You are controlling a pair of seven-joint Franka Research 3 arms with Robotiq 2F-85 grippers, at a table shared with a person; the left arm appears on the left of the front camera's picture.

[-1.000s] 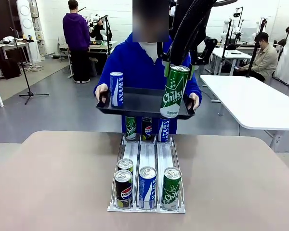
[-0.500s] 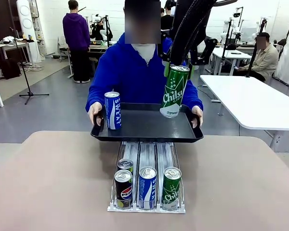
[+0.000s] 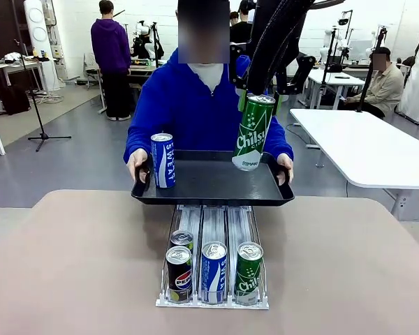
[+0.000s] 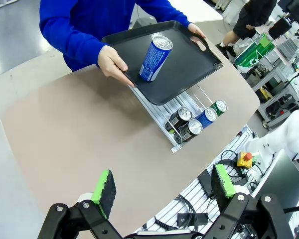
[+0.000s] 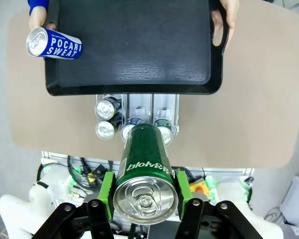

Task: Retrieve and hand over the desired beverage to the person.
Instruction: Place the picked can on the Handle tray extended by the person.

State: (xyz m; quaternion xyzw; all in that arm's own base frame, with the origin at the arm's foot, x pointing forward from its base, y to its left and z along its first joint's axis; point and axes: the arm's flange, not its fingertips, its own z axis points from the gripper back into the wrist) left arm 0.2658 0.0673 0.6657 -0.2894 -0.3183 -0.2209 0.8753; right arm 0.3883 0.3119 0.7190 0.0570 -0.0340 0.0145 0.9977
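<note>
Above the black tray (image 3: 216,183), the right gripper (image 5: 145,193) holds the green Chilsung can (image 3: 252,132) with its jaws clamped on the upper body, one green pad on each side. The can hangs slightly tilted, its base low over the tray's right half; whether it touches the tray floor cannot be determined. This grip near the top appears intended to leave the base free for set-down. The person (image 3: 206,105) in the blue sweatshirt holds the tray by both end handles, over the far edge of the counter (image 3: 70,265), presenting it as the receiving surface. A blue Pocari Sweat can (image 3: 163,160) already stands at the tray's left end.

The left gripper (image 4: 163,190) hangs high over the counter, jaws apart and empty, clear of the handover.

The tray hides the rear of the can rack (image 3: 213,279); only its front cans are visible. The right arm's upper links are cut off at the frame top.
</note>
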